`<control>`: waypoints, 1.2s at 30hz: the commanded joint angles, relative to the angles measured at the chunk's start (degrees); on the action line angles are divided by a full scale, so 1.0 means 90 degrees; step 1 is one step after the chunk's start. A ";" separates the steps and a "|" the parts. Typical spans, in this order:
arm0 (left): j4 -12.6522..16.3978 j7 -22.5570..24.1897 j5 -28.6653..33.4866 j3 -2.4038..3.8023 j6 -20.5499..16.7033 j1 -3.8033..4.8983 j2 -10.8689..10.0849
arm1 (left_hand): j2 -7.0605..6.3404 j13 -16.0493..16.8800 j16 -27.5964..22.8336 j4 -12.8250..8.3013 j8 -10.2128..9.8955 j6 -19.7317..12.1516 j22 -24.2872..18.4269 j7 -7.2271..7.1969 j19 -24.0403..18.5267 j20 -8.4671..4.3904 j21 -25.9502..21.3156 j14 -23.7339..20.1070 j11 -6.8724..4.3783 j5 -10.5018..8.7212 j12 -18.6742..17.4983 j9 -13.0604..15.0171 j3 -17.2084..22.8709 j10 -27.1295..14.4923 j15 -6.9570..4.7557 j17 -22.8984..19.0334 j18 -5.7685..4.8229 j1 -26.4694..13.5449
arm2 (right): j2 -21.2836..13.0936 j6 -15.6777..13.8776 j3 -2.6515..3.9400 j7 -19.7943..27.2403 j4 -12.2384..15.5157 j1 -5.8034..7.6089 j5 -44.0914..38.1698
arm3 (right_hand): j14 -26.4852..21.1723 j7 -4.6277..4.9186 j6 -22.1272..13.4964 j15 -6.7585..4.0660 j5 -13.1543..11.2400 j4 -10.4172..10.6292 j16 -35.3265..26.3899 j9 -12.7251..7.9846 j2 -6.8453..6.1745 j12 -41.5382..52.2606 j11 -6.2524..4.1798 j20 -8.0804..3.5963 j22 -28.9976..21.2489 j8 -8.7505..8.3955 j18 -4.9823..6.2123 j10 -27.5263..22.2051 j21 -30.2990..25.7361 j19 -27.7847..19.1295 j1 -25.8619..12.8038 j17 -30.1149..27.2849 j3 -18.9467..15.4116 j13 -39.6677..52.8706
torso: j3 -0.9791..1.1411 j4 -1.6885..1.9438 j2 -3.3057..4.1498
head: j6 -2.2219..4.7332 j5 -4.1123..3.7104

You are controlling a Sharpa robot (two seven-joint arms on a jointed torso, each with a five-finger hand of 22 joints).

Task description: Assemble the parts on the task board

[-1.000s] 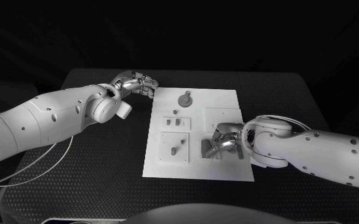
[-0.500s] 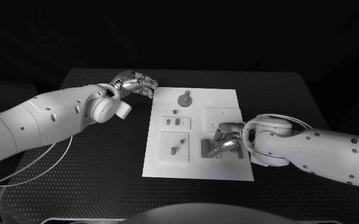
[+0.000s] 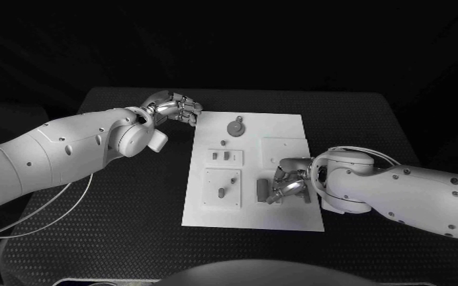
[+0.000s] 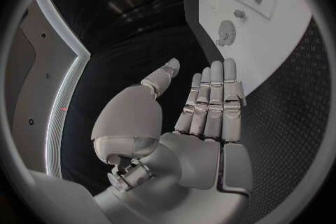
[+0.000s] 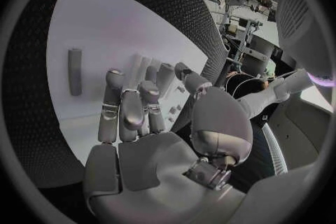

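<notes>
Task board [image 3: 286,130] mid-table [image 3: 114,233]; left hand [image 3: 175,108] off its far-left corner (over table); right hand [image 3: 286,183] on near-right part.

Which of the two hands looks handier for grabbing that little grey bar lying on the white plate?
The right hand. It hovers over the task board right beside the grey bar, fingers apart and holding nothing. The left hand sits off the board's far corner, well away from it.

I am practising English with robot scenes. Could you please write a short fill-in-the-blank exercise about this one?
1. The task board lies on a ___ table.
2. The left hand holds ___.
3. The grey bar-shaped part lies beside the ___ hand.

Missing words: black; nothing; right
</notes>
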 commanded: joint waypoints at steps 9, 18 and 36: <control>0.0014 0.0025 0.0036 0.0003 0.0108 0.0007 0.0008 | -0.0021 -0.0012 -0.0045 0.0037 0.0040 -0.0021 0.0009 -0.0010 0.0030 -0.0010 -0.0031 0.0000 0.0009 -0.0014 0.0027 -0.0008 0.0004 0.0022 0.0035 0.0014 0.0068 -0.0054 | -0.0102 -0.0069 0.0019 0.0155 0.0081 -0.0002 -0.0179 | -0.0042 0.0045 -0.0006 0.0013 -0.0027 -0.0009 -0.0043 0.0013 -0.0044 -0.0042 -0.0016 0.0029 0.0125 -0.0035 0.0088 -0.0053 -0.0039 0.0022 -0.0008 0.0000 -0.0001 0.0014 | 0.0002 -0.0005 0.0000 | -0.0018 0.0004; 0.0016 0.0027 0.0036 0.0003 0.0117 0.0007 0.0015 | -0.0016 -0.0013 -0.0049 0.0043 0.0042 -0.0019 0.0010 -0.0010 0.0029 -0.0008 -0.0030 0.0001 0.0009 -0.0014 0.0028 -0.0008 0.0004 0.0024 0.0036 0.0018 0.0066 -0.0057 | 0.0055 -0.0124 0.0019 0.0128 0.0027 -0.0002 -0.0648 | -0.0006 0.0034 0.0030 0.0008 -0.0029 0.0005 -0.0028 0.0034 0.0083 -0.0022 -0.0027 0.0025 0.0125 -0.0018 0.0088 -0.0028 -0.0029 0.0044 0.0058 0.0060 -0.0008 0.0032 | 0.0000 -0.0002 0.0000 | -0.0020 -0.0002; 0.0013 0.0028 0.0036 0.0003 0.0133 0.0007 0.0017 | -0.0013 -0.0014 -0.0055 0.0049 0.0044 -0.0018 0.0011 -0.0010 0.0028 -0.0007 -0.0030 0.0001 0.0008 -0.0015 0.0028 -0.0009 0.0003 0.0027 0.0037 0.0024 0.0066 -0.0061 | 0.0242 -0.0307 0.0016 0.0045 -0.0093 -0.0071 -0.1386 | 0.0027 0.0015 0.0072 -0.0005 -0.0029 -0.0047 -0.0024 0.0055 0.0213 0.0067 -0.0045 0.0013 0.0127 -0.0002 0.0088 0.0075 -0.0019 0.0059 0.0159 0.0087 -0.0031 0.0113 | -0.0002 0.0002 0.0000 | -0.0038 -0.0010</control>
